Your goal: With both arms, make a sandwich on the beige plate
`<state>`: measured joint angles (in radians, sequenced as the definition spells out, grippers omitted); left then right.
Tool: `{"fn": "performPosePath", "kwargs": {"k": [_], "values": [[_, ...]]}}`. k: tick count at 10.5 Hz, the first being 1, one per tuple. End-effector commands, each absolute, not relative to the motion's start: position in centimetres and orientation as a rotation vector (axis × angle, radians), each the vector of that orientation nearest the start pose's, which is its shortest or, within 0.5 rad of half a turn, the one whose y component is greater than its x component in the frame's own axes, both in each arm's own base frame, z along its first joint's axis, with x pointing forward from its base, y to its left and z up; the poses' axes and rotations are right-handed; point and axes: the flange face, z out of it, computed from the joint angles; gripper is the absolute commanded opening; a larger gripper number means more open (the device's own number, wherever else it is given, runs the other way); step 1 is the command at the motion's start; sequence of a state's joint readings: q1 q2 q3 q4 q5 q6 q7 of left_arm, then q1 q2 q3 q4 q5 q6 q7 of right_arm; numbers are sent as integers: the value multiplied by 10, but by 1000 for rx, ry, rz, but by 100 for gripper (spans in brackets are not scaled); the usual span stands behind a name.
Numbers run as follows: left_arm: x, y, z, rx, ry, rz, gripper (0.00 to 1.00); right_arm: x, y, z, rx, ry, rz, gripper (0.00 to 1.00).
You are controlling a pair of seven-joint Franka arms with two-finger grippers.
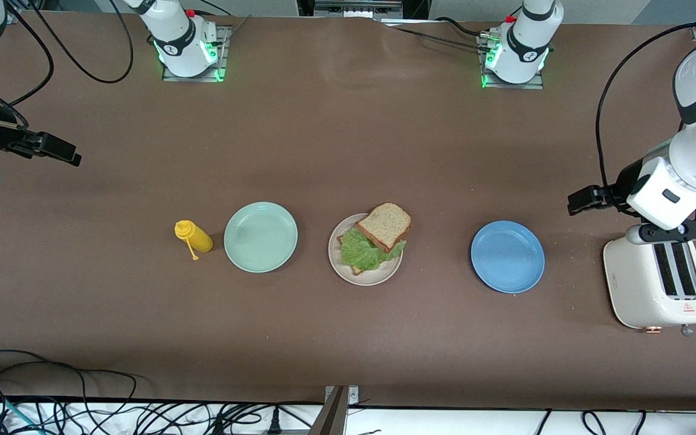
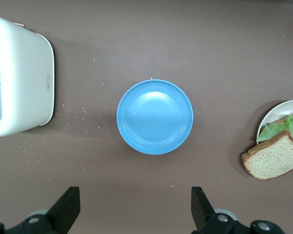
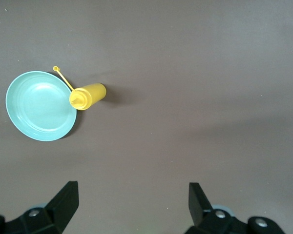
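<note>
Front view: brown matte counter (image 1: 348, 139); white glossy two-slot toaster (image 1: 656, 287) lower right, its small red label unreadable. Centre frame, round beige plate (image 1: 378, 277) carries the sandwich (image 1: 381, 232), grainy top slice overhanging the rim, ruffled lettuce showing. Left end effector (image 1: 583, 199) and right end effector (image 1: 61, 151) hang at the frame's edges, fingers spread, empty.
</note>
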<state>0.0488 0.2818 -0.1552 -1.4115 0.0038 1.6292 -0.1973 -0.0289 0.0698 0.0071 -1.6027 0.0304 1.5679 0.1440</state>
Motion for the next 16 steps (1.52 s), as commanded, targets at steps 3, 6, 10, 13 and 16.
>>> {"fn": "performPosePath", "kwargs": {"k": [3, 6, 10, 13, 16], "values": [[632, -39, 546, -3136, -2, 91, 100, 568, -18, 583, -3078, 249, 179, 100], [631, -35, 551, -3068, 17, 74, 100, 565, -16, 595, -3082, 258, 146, 100], [630, -34, 553, -3067, 41, 71, 100, 566, -19, 600, -3100, 264, 129, 100], [628, -34, 550, -3066, 46, 85, 100, 562, -16, 603, -3181, 177, 142, 100], [628, -34, 548, -3065, 51, 102, 100, 569, -14, 586, -3161, 194, 183, 100]]}}
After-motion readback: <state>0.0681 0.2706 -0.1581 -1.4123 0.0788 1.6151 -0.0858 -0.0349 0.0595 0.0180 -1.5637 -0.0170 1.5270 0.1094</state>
